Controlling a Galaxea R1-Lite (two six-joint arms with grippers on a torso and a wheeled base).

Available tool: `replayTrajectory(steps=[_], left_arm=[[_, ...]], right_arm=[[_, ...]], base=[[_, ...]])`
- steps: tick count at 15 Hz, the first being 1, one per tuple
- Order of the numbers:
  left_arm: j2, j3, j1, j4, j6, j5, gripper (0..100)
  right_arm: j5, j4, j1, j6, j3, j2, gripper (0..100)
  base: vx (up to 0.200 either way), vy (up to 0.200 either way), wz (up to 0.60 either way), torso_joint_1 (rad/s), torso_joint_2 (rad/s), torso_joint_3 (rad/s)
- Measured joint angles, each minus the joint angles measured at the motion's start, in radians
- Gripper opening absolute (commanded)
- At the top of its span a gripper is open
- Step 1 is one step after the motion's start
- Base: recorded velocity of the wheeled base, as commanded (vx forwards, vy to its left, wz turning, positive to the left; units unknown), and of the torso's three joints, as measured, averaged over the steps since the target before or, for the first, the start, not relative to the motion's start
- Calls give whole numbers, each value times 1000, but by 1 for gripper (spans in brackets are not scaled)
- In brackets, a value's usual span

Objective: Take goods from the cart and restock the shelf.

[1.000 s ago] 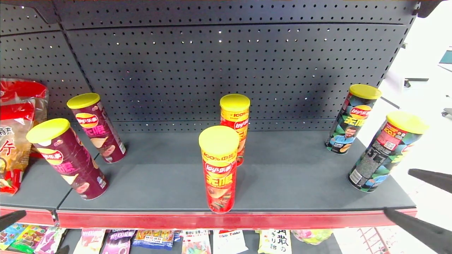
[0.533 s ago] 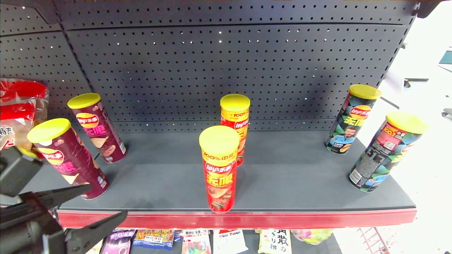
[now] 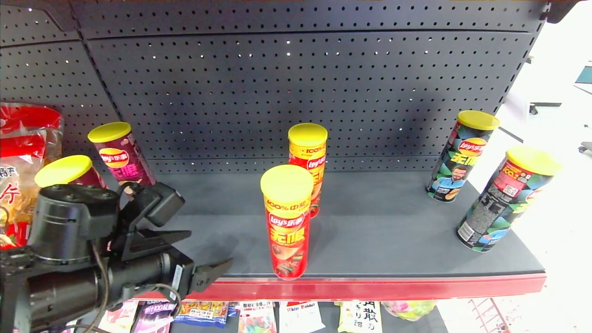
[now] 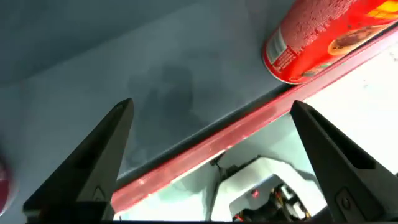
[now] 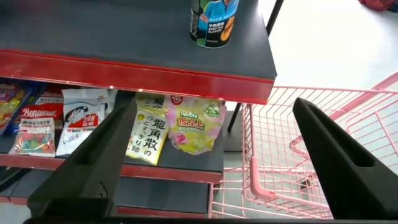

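L gripper point(image 3: 210, 248) spread, empty, at shelf point(image 3: 379, 231) edge nr red-label can point(image 3: 286, 226), R gripper point(image 5: 214, 102) spread nr pink cart point(image 5: 251, 155)

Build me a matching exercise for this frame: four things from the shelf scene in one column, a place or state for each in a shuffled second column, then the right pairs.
Column one
1. front red cylindrical chip can with a yellow lid
2. rear maroon cylindrical chip can with a yellow lid
3. pink wire cart
4. left gripper

Column two
A. open and empty, at the left front of the grey shelf
B. toward the pegboard back, on the shelf's left
C. upright at the red front lip, mid-shelf
D. low down beside the shelf's end

Pairs: 1-C, 2-B, 3-D, 4-A
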Motion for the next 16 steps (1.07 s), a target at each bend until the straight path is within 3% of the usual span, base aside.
replayTrajectory(steps=[9,16], left_arm=[[251,-157,-33,-26,-2,25,100],[337,-212,-63,-31,-3,27,100]], right_arm=[[-16,-1,0,1,1,-5,100],[-16,-1,0,5,1,-4,100]], base=[[0,0,0,0,0,0],[0,0,0,0,0,0]])
